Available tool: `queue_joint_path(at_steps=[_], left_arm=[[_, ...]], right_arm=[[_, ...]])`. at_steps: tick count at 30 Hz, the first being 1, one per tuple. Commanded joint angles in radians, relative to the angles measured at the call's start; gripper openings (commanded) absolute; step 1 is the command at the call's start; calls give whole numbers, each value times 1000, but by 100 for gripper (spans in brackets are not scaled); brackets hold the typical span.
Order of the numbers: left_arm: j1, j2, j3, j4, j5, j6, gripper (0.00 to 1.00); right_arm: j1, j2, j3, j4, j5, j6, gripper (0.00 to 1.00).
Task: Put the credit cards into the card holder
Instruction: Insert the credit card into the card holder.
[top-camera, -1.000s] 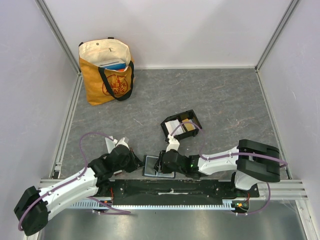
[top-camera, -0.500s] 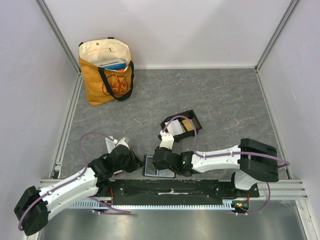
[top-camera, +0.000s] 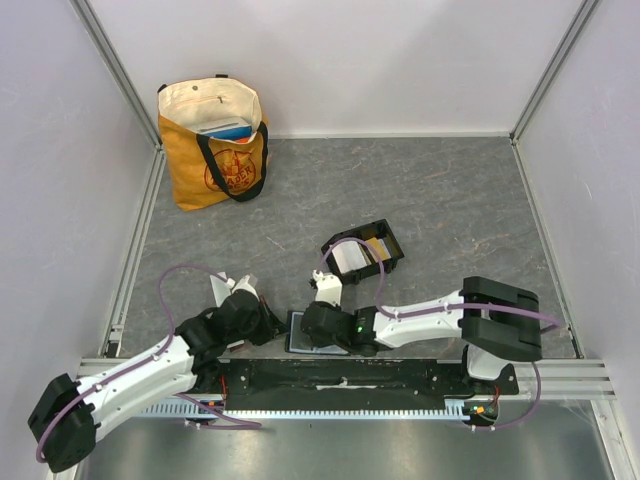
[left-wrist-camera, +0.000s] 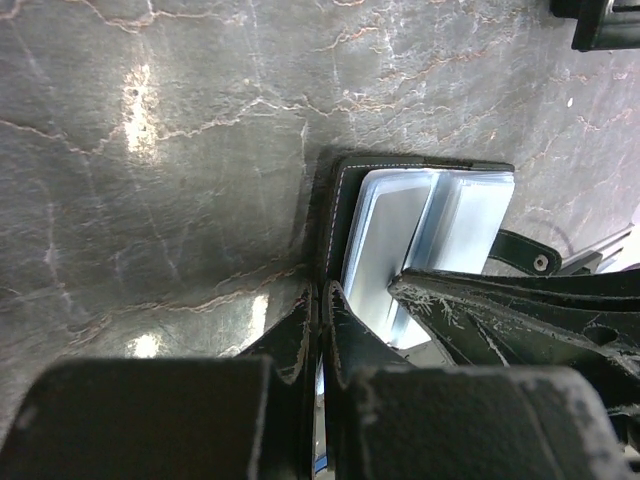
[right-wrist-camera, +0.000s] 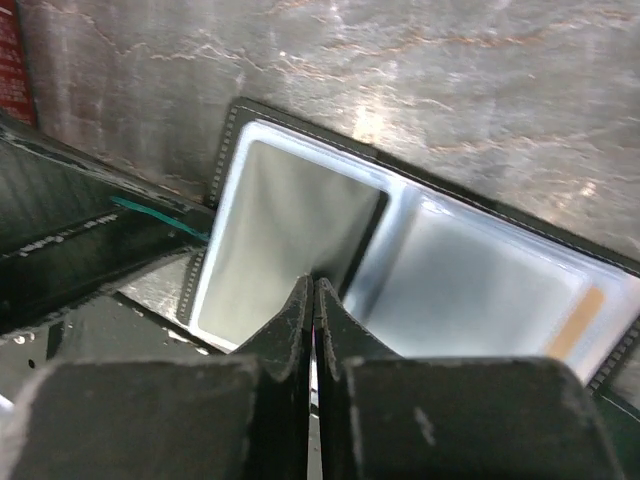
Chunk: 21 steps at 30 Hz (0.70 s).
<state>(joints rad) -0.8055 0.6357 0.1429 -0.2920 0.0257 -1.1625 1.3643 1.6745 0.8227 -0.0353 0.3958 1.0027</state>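
Since the card holder, an open black wallet (left-wrist-camera: 335, 210) with clear sleeves, lies at the middle of the worktop's (top-camera: 450, 200) near edge, both arms crowd over that one spot. The right gripper (right-wrist-camera: 314, 283) points down at the inner edge of the nearer sleeve. Its jaws are pressed together, which suits nipping or prying at a thin edge. Whether the sleeve's rim is actually caught between them cannot be told. A second clear sleeve (right-wrist-camera: 480, 290) sits next to the first.

The left gripper (left-wrist-camera: 320, 290), its jaws likewise together, rests its tips at the wallet's stitched border on the side toward the left edge. The likely reason is to pin the wallet flat so it does not slide or lift while the other arm works the sleeves open.

A black box of cards stands just beyond the wallet, toward the centre of the worktop and well within the right arm's reach. It carries a light card (top-camera: 349, 259) in one compartment and the orange-gold card (top-camera: 377, 246) in the other. A tote bag (top-camera: 213, 150) occupies the far left corner, apart from all this.
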Motion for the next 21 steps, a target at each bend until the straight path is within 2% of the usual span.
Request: queue_joint_path(at_steps=[1, 6, 7, 8, 13, 21], left_arm=[[-3, -22, 47, -2, -23, 27, 2], [-3, -31, 128, -56, -21, 82, 2], [-4, -28, 145, -61, -23, 95, 2], [-3, -21, 159, -64, -23, 104, 2], [-3, 38, 224, -59, 9, 152, 2], [-3, 194, 291, 42, 114, 210, 4]], right_arm=[[7, -89, -46, -110, 72, 17, 7], [1, -352, -135, -158, 199, 31, 32], [1, -390, -148, -190, 218, 45, 45], [-2, -421, -155, -225, 233, 63, 51], [-2, -506, -201, -348, 265, 123, 60], [-10, -499, -255, -393, 259, 214, 61]])
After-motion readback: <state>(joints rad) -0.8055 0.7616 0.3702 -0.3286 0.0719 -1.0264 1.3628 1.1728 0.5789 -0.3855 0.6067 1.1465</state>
